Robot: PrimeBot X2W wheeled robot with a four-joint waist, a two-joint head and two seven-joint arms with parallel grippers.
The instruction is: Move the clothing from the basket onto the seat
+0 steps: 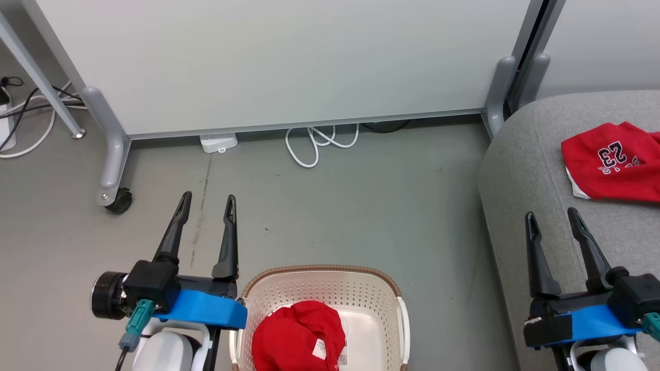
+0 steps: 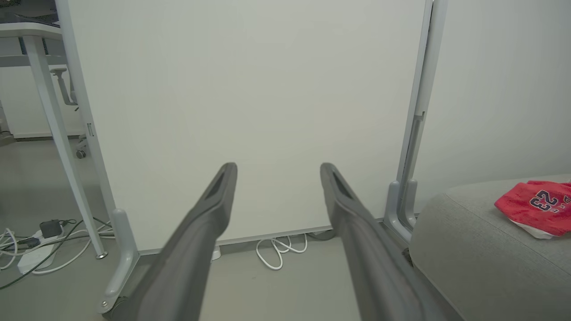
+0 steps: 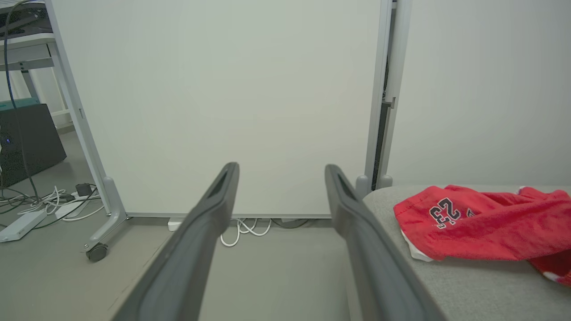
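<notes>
A bunched red garment (image 1: 299, 337) lies inside the cream perforated basket (image 1: 322, 288) at the bottom centre of the head view. A second red garment marked "23" (image 1: 613, 159) (image 2: 537, 207) (image 3: 473, 223) rests on the grey sofa seat (image 1: 521, 170) (image 2: 468, 249) (image 3: 482, 285) at the right. My left gripper (image 1: 208, 202) (image 2: 276, 167) is open and empty over the floor, just left of the basket. Over the sofa's front edge my right gripper (image 1: 551, 215) (image 3: 281, 167) is open too, holding nothing, with the "23" garment ahead and to its right.
A white partition on grey castor feet (image 1: 111, 170) stands straight ahead. White cable loops (image 1: 319, 141) and a power strip (image 1: 219, 141) lie under it. More cables and a table leg (image 1: 41, 77) are at the far left.
</notes>
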